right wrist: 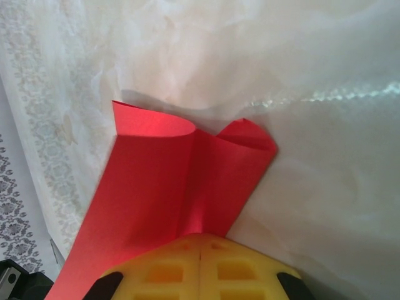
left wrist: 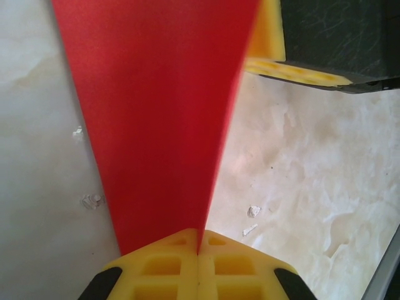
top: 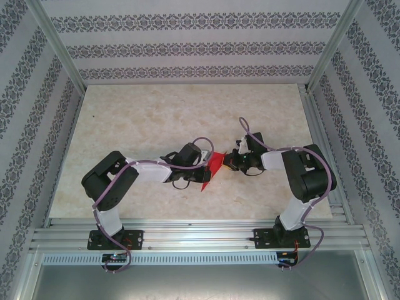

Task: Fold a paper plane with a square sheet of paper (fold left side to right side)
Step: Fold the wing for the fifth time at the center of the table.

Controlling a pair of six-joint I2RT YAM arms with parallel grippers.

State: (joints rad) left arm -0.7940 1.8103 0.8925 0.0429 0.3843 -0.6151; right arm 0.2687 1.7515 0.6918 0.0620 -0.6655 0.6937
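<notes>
My left fingers [left wrist: 164,270] are clenched on the square sheet of paper [left wrist: 156,112], the two yellow pads pressed together with the red edge pinched in the seam between them. From that pinch the sheet runs straight ahead of the pads as a taut red wedge, narrow at my fingertips and broadening toward its far end. Beyond that far end, ahead and to the right, my right fingers [left wrist: 269,37] meet the same sheet, yellow pad on a dark body. Seen from my right wrist, the right fingers [right wrist: 169,269] are clamped shut on the paper [right wrist: 169,181] too. It comes out of the pads doubled, a crease running down its middle, and its far end opens into two soft curled lobes ahead of the fingertips, above the pale marbled surface [right wrist: 325,187]. I cannot tell whether those lobes touch it. From above, the sheet [top: 214,165] hangs between my two sets of fingers, left [top: 199,159] and right [top: 232,160], facing each other closely across it, with a sliver of yellow pad showing at the right fingers.
</notes>
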